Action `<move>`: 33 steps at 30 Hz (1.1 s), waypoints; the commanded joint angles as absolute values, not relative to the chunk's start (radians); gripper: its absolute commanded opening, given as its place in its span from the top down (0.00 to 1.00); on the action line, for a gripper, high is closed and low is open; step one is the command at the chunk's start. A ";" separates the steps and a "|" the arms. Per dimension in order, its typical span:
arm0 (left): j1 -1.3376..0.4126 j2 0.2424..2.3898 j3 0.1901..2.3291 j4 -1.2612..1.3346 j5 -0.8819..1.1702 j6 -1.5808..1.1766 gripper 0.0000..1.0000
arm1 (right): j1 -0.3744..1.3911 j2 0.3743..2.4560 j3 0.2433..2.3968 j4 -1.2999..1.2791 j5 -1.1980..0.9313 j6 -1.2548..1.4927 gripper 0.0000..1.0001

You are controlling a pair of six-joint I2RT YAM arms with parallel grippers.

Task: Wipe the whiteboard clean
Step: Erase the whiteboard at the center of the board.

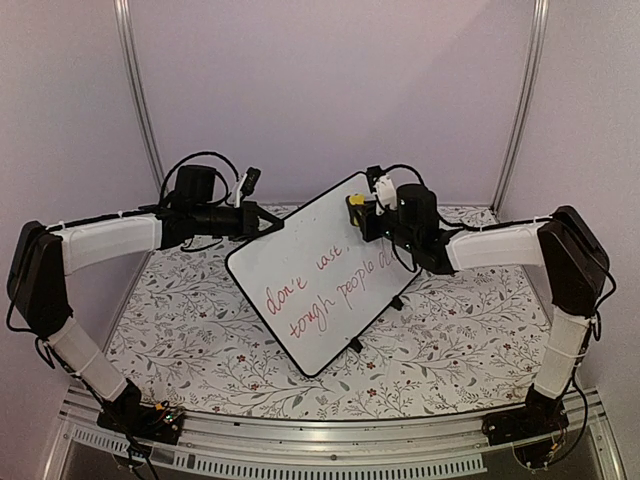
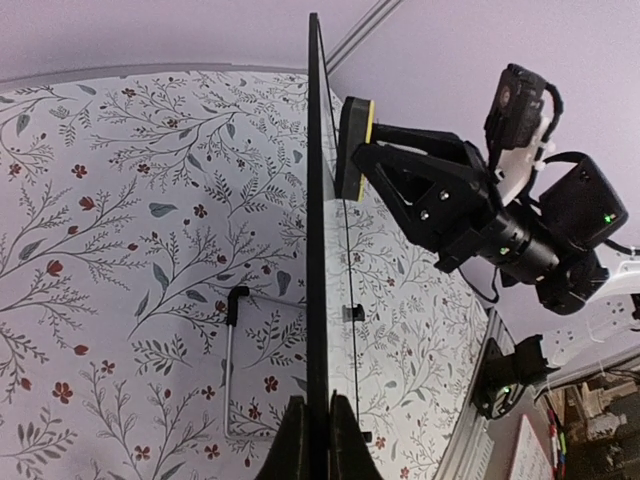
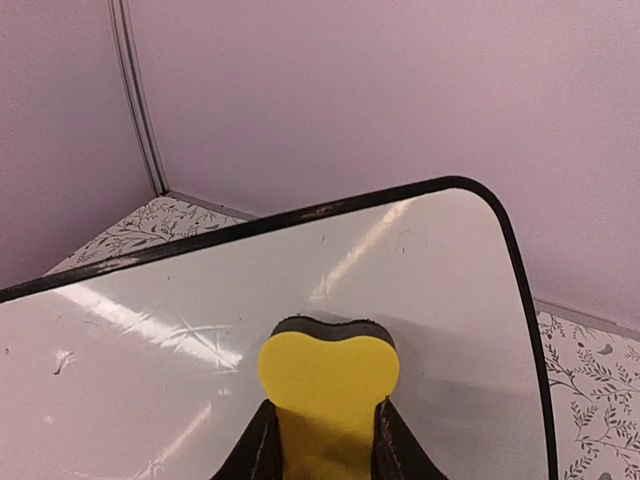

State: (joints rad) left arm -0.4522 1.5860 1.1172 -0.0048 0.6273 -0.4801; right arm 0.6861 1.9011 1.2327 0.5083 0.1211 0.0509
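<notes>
Top external view: the whiteboard [image 1: 325, 272] is clamped at its edge by the left gripper [image 1: 272, 222]; a yellow eraser [image 1: 356, 205], gripped by the right gripper [image 1: 362, 212], should be swept flat down over the writing [image 1: 330, 280].

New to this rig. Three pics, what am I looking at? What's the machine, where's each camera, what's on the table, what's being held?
Two robot arms are bolted at the near edge of a table with a floral-patterned cloth. The wide picture comes from a fixed camera above and behind them. The other two come from cameras on each wrist.

The left gripper is shut on the edge of a large white whiteboard with a thin black frame, holding it tilted up off the table. Red handwriting is still on its face.

The right gripper is shut on a yellow heart-shaped eraser with a dark pad, pad against the board near its top corner. A thin wire stand lies on the cloth behind the board.
</notes>
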 commanded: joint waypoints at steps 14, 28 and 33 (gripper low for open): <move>-0.473 1.552 1.103 0.040 0.672 -0.433 1.00 | 0.831 1.637 1.183 0.028 0.222 -0.023 0.72; -0.475 1.549 1.090 0.060 0.666 -0.440 1.00 | 1.195 1.683 1.426 -0.367 0.383 0.102 0.71; -0.476 1.541 1.083 0.069 0.663 -0.440 1.00 | 1.247 1.819 1.610 -0.458 0.402 0.141 0.71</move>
